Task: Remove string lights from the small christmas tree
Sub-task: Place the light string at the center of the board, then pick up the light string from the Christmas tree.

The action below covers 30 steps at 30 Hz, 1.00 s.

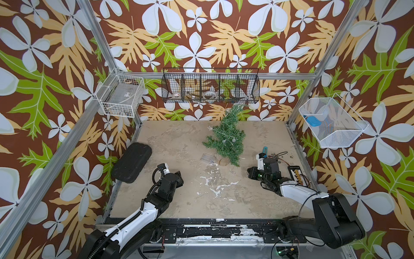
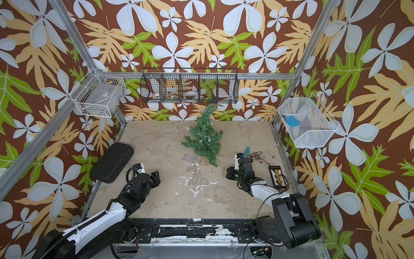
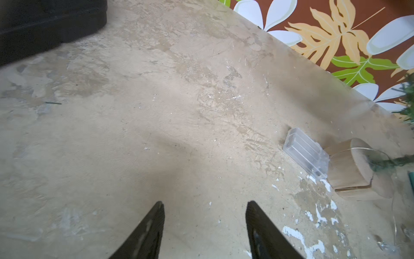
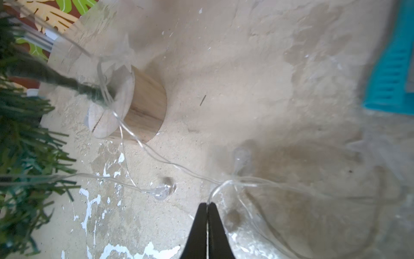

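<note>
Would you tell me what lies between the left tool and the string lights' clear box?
Only bare, scuffed tabletop: the left wrist view shows nothing between the left tool and the clear box.

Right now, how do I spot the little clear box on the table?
Find the green tree lying on the sandy table. Follow it down to its wooden base. Right beside that base lies the box: clear and rectangular, while the base is round brown wood.
</note>
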Each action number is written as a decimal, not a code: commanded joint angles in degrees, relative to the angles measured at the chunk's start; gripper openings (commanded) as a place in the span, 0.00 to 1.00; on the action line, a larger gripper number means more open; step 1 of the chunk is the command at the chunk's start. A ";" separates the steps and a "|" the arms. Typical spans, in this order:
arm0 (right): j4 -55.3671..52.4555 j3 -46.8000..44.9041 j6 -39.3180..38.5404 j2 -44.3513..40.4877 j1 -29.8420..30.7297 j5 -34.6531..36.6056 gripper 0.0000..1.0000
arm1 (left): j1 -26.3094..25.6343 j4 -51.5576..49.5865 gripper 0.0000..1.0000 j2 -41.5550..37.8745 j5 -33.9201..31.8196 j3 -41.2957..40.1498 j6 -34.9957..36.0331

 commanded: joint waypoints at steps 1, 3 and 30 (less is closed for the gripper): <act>6.70 -0.60 -2.83 0.15 1.90 0.16 0.07 | 0.00 0.86 0.61 -0.27 -1.70 -0.21 2.08; 8.09 -1.57 -3.10 -0.23 2.48 0.84 0.09 | 0.00 1.17 0.61 -0.46 -1.61 -0.49 2.07; 14.20 5.46 -7.41 12.26 7.41 8.95 0.53 | -0.03 1.28 0.62 -3.48 -1.94 -1.84 2.35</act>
